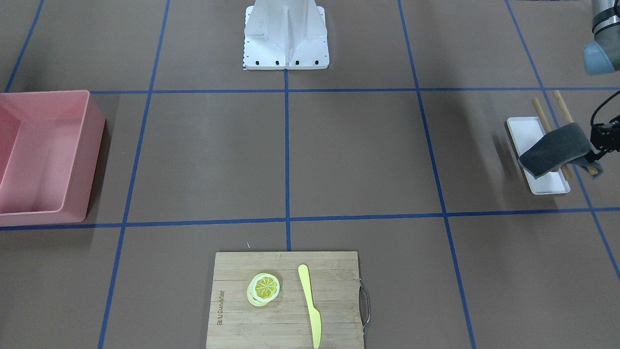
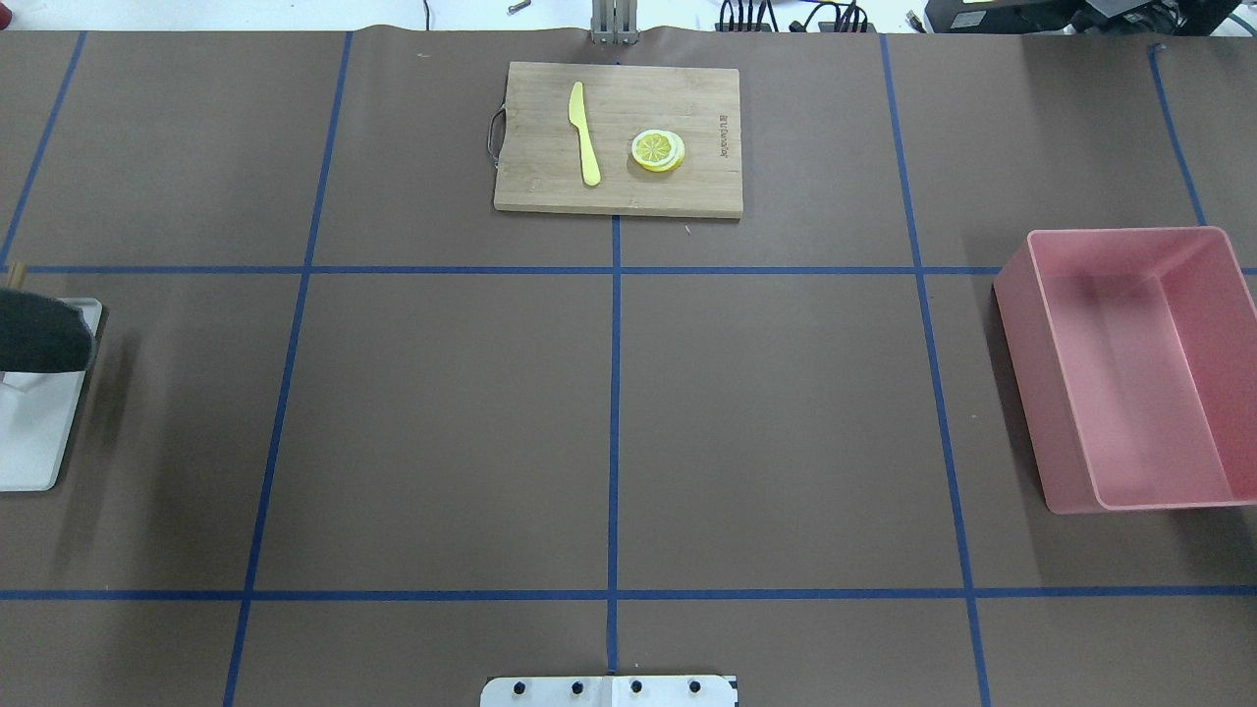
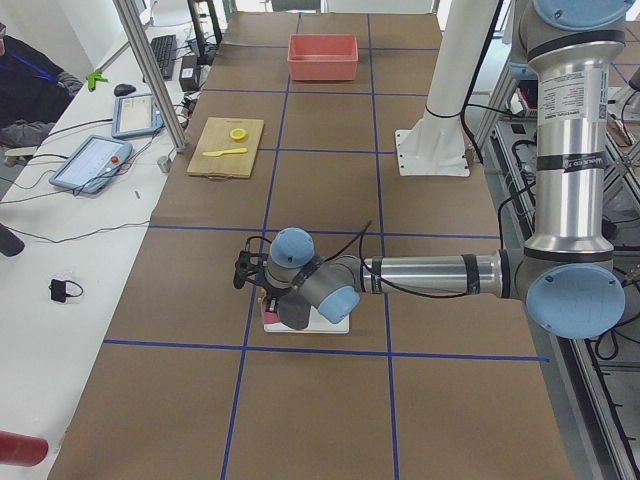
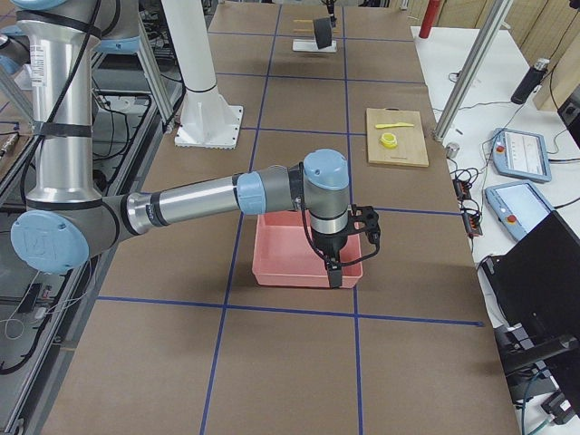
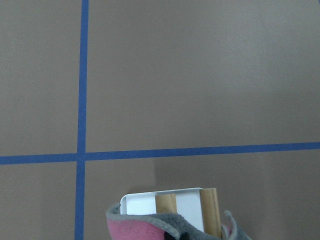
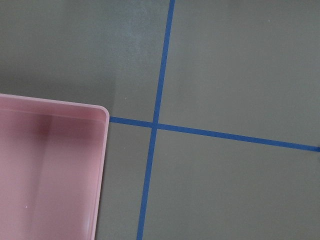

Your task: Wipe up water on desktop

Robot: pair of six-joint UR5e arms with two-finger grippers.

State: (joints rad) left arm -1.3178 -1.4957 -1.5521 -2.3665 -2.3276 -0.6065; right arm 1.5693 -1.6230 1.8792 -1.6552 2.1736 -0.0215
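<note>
The desktop (image 1: pixel 358 155) is a wide matte brown surface with a blue tape grid; no water shows on it in any view. My left gripper (image 1: pixel 593 155) is at the desktop's left end, shut on a grey cloth (image 1: pixel 557 151) with a pink inner side (image 5: pixel 145 229). The cloth hangs just above a white tray (image 1: pixel 525 133). The cloth also shows in the overhead view (image 2: pixel 39 339). My right gripper (image 4: pixel 343 263) hangs over the pink bin (image 4: pixel 294 263); it shows only in the exterior right view, so I cannot tell whether it is open or shut.
Two wooden sticks (image 1: pixel 562 104) lie across the white tray. The pink bin (image 2: pixel 1041 422) stands at the right end. A bamboo cutting board (image 2: pixel 687 98) with a yellow knife (image 2: pixel 584 133) and lemon slices (image 2: pixel 658 150) lies at the far side. A white stand is at the middle of the near edge.
</note>
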